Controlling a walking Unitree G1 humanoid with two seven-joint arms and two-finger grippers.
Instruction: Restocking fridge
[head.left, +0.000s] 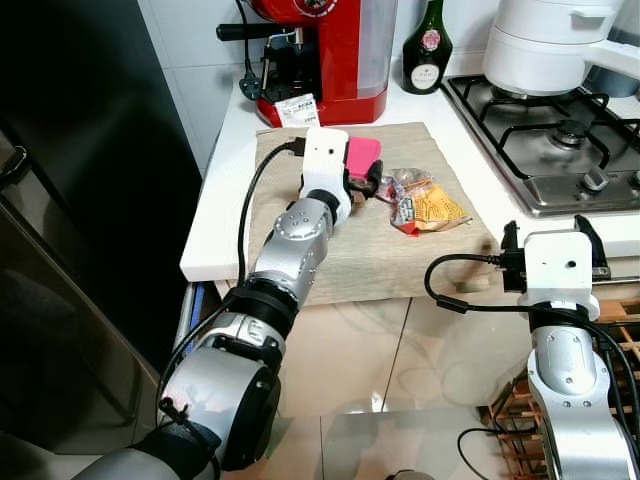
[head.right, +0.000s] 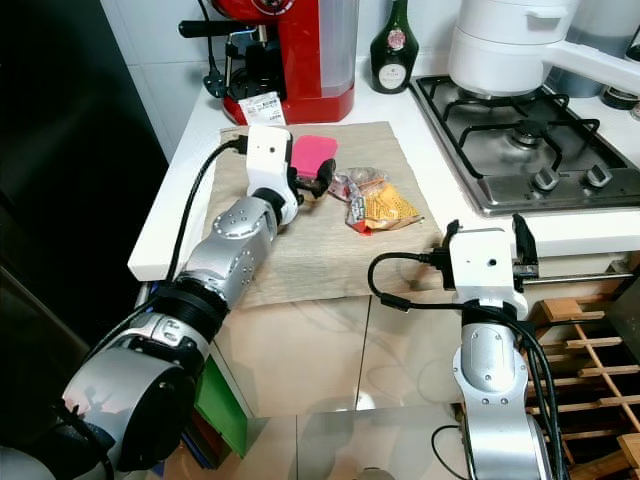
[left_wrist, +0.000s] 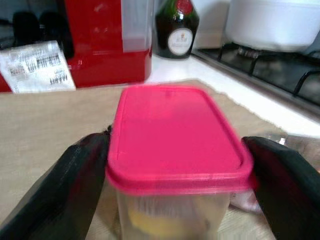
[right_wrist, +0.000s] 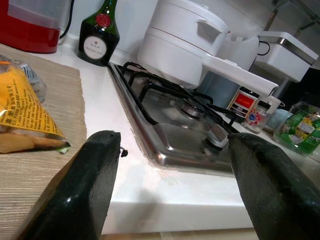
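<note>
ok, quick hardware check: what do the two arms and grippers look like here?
Both arms are silver metal with black joint rings. Each wrist ends in a white boxy module with a black cable looping out of it. The left gripper and right gripper each have two long, glossy black fingers with rounded tips. No markings can be made out.

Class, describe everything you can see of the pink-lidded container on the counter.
The pink-lidded container is a small rectangular tub with rounded corners, a clear plastic-looking body and an opaque pink lid shut on top. Something yellowish shows blurrily inside. It stands upright on the beige mat, in front of the red coffee machine and beside the snack packets. The left gripper has one black finger at each side of it.
</note>
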